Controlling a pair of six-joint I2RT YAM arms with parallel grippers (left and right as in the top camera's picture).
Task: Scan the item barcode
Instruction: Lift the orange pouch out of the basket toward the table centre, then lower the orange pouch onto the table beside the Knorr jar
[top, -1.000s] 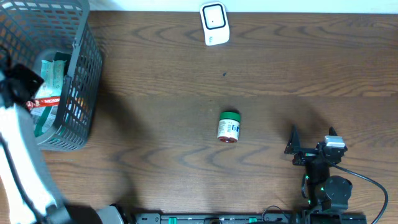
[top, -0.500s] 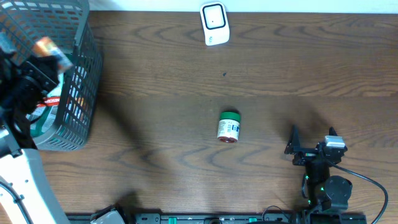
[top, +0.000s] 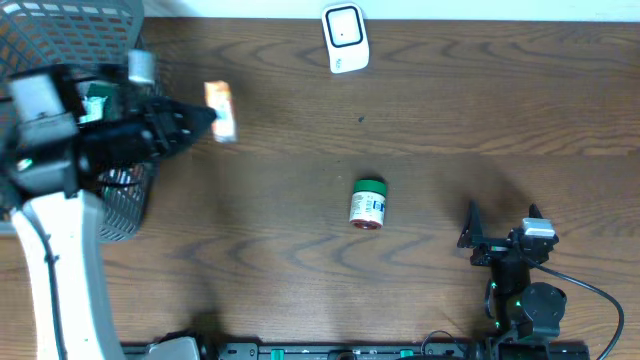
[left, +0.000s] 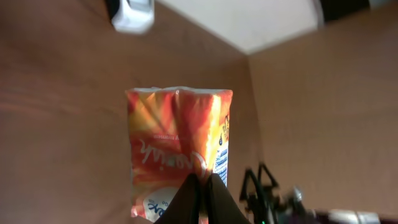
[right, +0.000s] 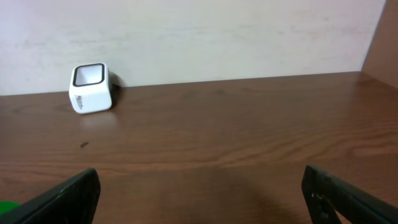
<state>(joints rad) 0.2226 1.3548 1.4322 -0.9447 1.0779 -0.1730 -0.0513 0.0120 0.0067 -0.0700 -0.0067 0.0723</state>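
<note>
Left fingertips (left: 186, 202) on orange packet (left: 177, 140), lettering illegible

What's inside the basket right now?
Mostly hidden: the left arm covers the middle of the basket. Only grey mesh and a green sliver show beside it; other contents cannot be seen.

A grey mesh basket (top: 80, 30) stands at the far-left edge of the brown wood-grain counter (top: 450, 110). A small green-lidded jar (top: 368, 204), apparently lying on its side, rests mid-counter, well apart from the basket.
</note>
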